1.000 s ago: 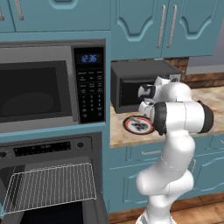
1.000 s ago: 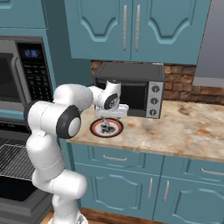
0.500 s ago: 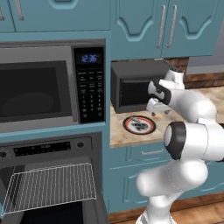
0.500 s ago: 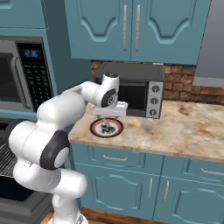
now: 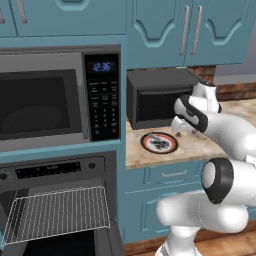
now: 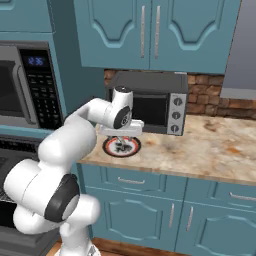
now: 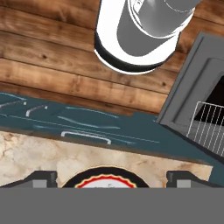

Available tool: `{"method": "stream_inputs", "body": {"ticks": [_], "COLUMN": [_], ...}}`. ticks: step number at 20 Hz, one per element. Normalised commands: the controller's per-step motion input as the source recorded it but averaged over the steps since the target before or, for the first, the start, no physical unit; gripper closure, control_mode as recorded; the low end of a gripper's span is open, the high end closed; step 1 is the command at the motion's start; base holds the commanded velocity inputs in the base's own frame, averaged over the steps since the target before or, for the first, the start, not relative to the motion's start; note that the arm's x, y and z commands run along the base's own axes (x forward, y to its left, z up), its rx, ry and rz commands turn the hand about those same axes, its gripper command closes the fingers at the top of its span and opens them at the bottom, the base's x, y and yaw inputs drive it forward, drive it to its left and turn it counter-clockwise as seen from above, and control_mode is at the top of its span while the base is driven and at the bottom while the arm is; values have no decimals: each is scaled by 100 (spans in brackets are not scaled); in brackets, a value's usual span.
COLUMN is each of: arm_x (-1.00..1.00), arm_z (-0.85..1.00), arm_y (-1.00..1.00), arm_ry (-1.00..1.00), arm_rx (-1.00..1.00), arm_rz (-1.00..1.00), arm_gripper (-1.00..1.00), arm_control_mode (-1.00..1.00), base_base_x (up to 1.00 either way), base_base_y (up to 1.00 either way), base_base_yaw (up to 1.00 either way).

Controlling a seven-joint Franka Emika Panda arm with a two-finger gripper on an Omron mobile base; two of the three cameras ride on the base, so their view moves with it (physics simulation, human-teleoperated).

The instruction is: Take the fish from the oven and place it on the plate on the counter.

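One round red-rimmed plate (image 5: 159, 142) on marbled counter (image 5: 200, 145)

Plate (image 7: 108, 180) cut off by hand view's lower band, only its red rim arc visible, gripper (image 6: 121, 132) fingers visible on either side of the plate, oven (image 5: 55, 215) cropped at left base view's bottom edge, interior dark.

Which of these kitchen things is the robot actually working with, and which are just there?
Part of the job: oven with its door down, plate, counter, gripper above the plate.

Just there: microwave, toaster oven, cupboards, brick wall.
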Motion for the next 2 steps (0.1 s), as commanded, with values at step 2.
{"method": "stream_inputs", "body": {"ticks": [2], "arm_x": [0], "arm_z": [0], "arm_y": [0], "arm_ry": [0], "arm_rx": [0], "arm_rz": [0], "arm_gripper": [-100], "arm_control_mode": [-100], "base_base_x": [0], "base_base_y": [0], "base_base_yaw": [0]}}
